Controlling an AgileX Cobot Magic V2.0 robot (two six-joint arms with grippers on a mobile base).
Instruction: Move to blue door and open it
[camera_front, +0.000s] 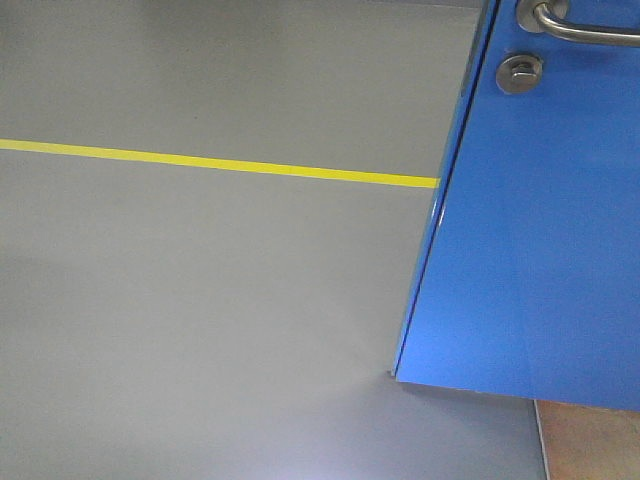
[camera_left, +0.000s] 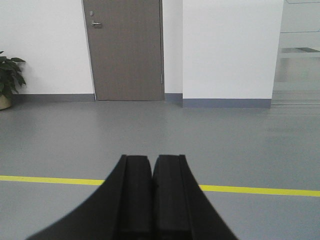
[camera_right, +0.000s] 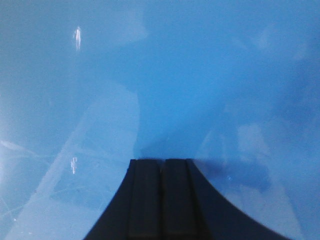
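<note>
The blue door (camera_front: 540, 240) fills the right side of the front view, swung ajar, its free edge on the left. Its silver lever handle (camera_front: 580, 28) and round thumb-turn lock (camera_front: 520, 72) sit at the top right. In the right wrist view the glossy blue door (camera_right: 160, 75) fills the frame; my right gripper (camera_right: 162, 161) is shut, empty, with its tips right at the panel. In the left wrist view my left gripper (camera_left: 152, 157) is shut, empty, pointing over open grey floor. Neither gripper shows in the front view.
A yellow floor line (camera_front: 220, 163) crosses the grey floor and also shows in the left wrist view (camera_left: 260, 190). Ahead of the left gripper stand a brown door (camera_left: 125, 50), white walls, a potted plant (camera_left: 9, 77) at left and a glass partition (camera_left: 300, 50) at right.
</note>
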